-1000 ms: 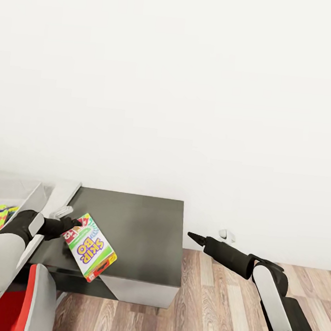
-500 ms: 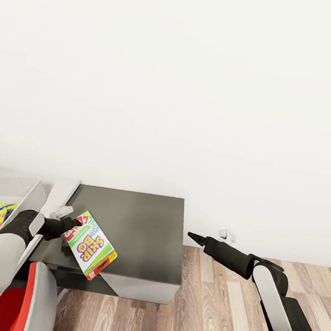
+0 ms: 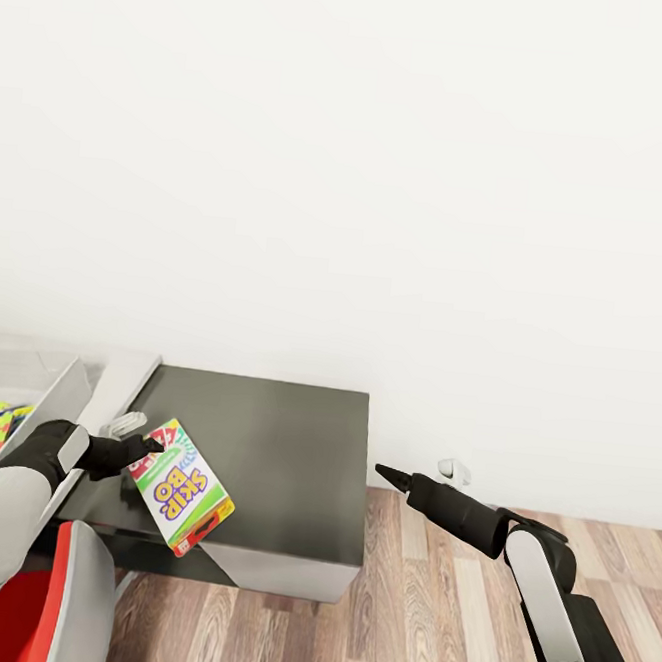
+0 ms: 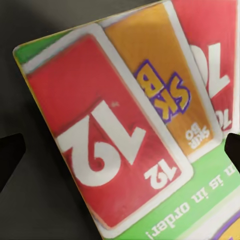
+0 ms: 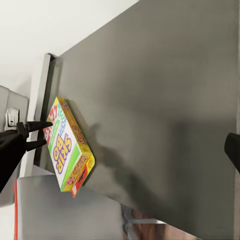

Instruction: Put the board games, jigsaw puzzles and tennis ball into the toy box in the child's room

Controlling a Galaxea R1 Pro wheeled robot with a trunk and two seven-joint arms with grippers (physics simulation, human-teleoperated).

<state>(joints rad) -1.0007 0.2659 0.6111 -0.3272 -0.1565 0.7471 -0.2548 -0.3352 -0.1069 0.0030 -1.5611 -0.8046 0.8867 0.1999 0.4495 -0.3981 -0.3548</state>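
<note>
White wall ahead; my left gripper (image 3: 150, 447) is open over the SKIP-BO box's top corner, toy box (image 3: 59, 395) farther left.

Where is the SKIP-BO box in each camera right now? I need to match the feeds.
Head view: SKIP-BO box at lower left, under the left hand on the dark cabinet top.
Left wrist view: the box seen close up, red 12 card at centre.
Right wrist view: the box at left, tilted, the left hand open at its end.
Shared landmark: the dark cabinet top.
</note>
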